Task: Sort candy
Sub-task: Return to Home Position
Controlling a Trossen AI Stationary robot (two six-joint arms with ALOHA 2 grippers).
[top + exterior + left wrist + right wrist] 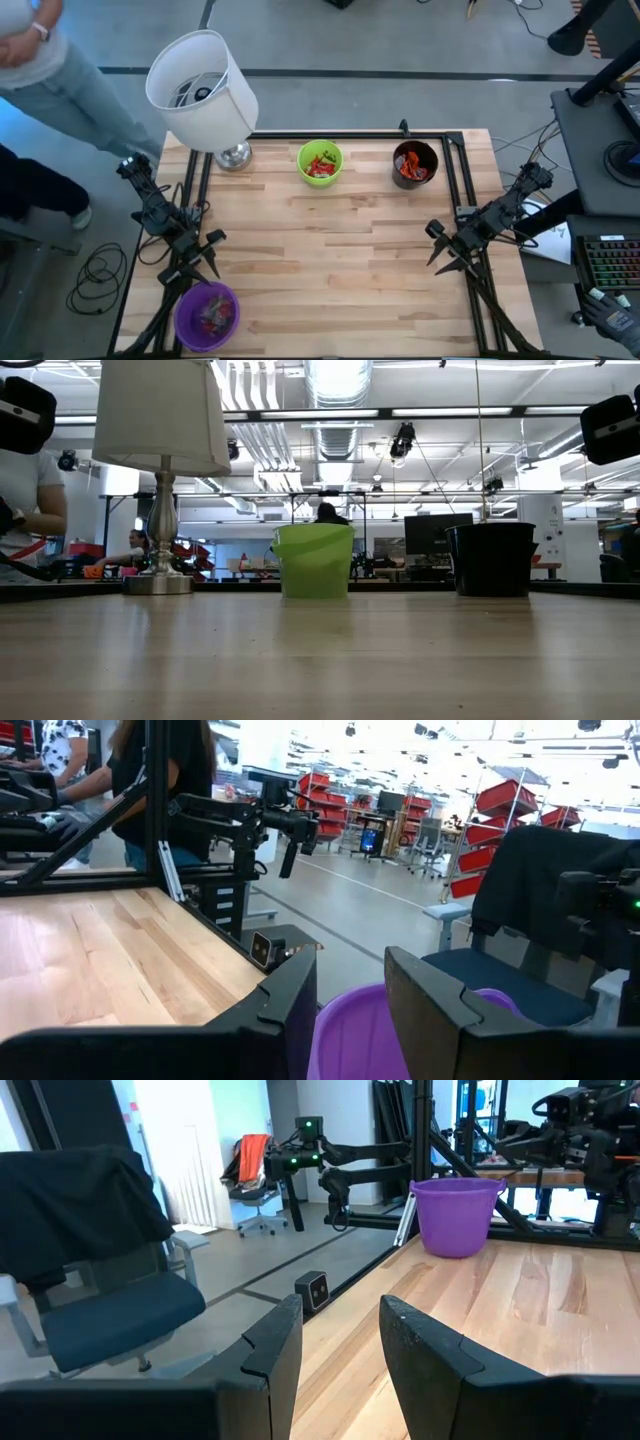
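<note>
Table: pale butcher-block planks, smooth with a slight sheen, inside a black metal frame; no loose sweets show on it.
Lamp: white drum shade on a shiny metal foot, at the far left corner.
Left gripper: at the table's left edge, just beside the purple bucket; blocky dark fingers parted a little, holding nothing.
Right gripper: at the right edge, likewise parted and empty.
Homing: both arms look close to rest. Fold them back slowly, the left one lifting clear of the purple rim so the light bucket isn't tipped.
Buckets: smooth tapered plastic; green bucket and black bucket along the far edge.
Candy: crinkly little wrapped pieces, red and orange, heaped inside all three buckets.
</note>
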